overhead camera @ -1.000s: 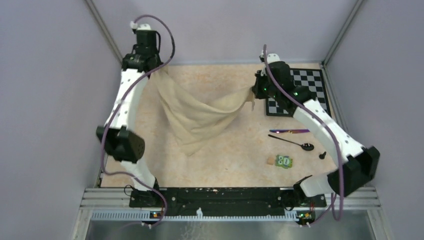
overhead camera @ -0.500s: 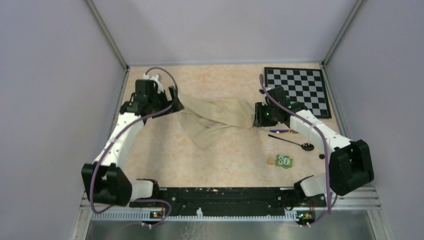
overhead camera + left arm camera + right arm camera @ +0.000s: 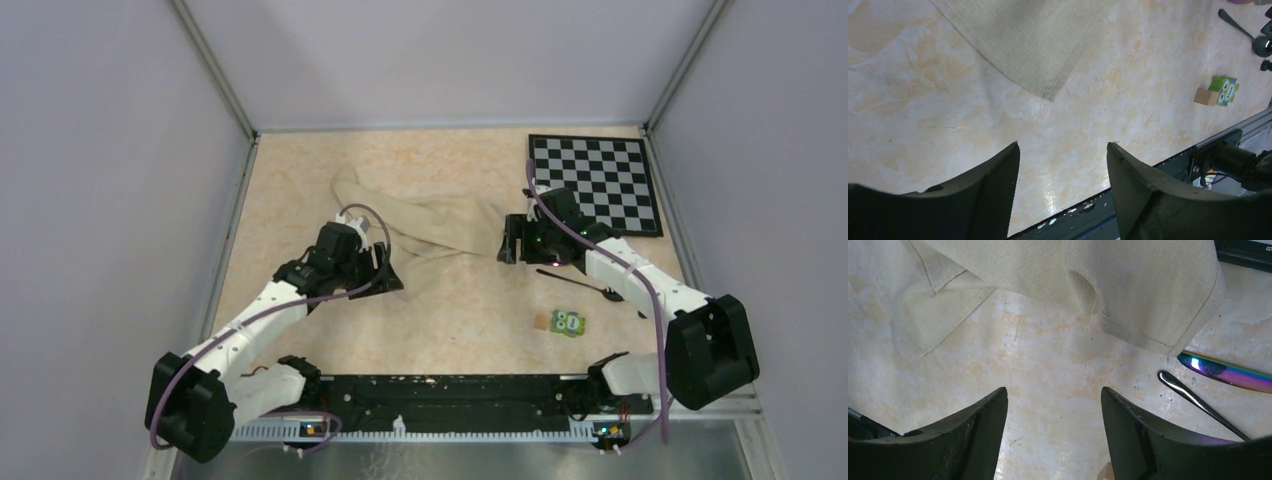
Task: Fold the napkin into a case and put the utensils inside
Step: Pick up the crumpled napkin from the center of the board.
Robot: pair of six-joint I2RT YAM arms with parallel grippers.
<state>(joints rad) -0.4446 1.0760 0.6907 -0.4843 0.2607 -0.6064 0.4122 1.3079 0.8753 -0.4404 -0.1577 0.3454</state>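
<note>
Since a second ago both my arms have come down from the far side of the table, and the napkin (image 3: 430, 225), then hanging stretched between my grippers, now lies released in a rumpled band across the table (image 3: 300, 170). Top view: the napkin runs from 11 o'clock of centre toward 3 o'clock, with one flap trailing toward 6 o'clock. My left gripper (image 3: 388, 281) sits just beside that flap, and my right gripper (image 3: 508, 246) sits at the cloth's 3 o'clock end. The utensils (image 3: 585, 283) lie just beyond, partly under my right arm, and the chessboard (image 3: 600, 175) is at 2 o'clock. Left wrist view: my left gripper (image 3: 1063, 146) is spread wide and empty, with only bare tabletop between the jaws. A napkin (image 3: 1033, 40) corner points down at 12 o'clock, clear of the fingers. Right wrist view: my right gripper (image 3: 1053, 390) is likewise spread and empty, with the napkin (image 3: 1098, 280) hem at 12 o'clock and the utensils (image 3: 1223, 371) at 3 o'clock, just off the cloth's corner. Procedure, as I judge it: the cloth is not yet flat, so no case can be folded. I should take two adjacent corners by their hems, draw them apart until the creases go, and lay the cloth square, keeping its edge off the utensils.
</note>
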